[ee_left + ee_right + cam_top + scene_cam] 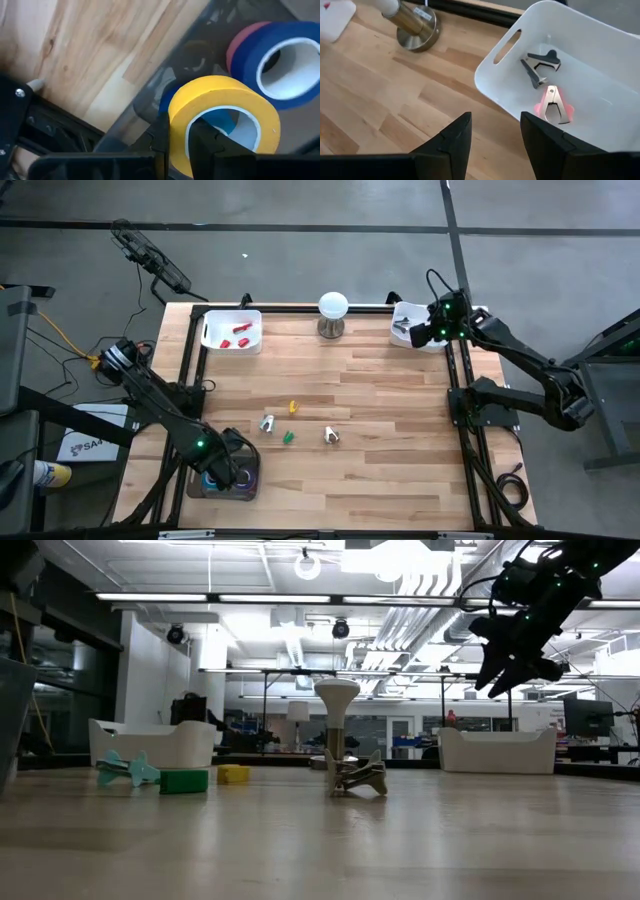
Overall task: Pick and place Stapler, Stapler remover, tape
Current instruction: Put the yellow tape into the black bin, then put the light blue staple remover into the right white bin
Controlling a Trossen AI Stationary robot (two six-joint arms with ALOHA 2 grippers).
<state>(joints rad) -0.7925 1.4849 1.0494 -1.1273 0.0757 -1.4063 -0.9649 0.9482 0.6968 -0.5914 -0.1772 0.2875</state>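
Observation:
My left gripper (222,472) is at the table's near left corner, over a dark tray (196,488), and is shut on a yellow tape roll (225,115). Blue (285,65) and pink (240,37) rolls lie in the tray beside it. My right gripper (492,132) is open and hovers above a white bin (495,85) at the far right; the bin holds a dark staple remover (540,62) and a pink one (552,102). Two silvery staple removers (267,423) (331,436) and small green (288,437) and yellow (293,408) pieces lie mid-table. My left gripper holds the yellow roll by its wall (177,135). One finger (205,145) is inside the open centre and the other (159,142) is outside. The roll stands tilted over another blue roll (220,120) in the tray; whether it is lifted clear cannot be told.
A second white bin (232,330) with red items stands at the far left. A metal stand with a white round top (333,313) is at the far middle. Black frame rails (460,410) edge the table.

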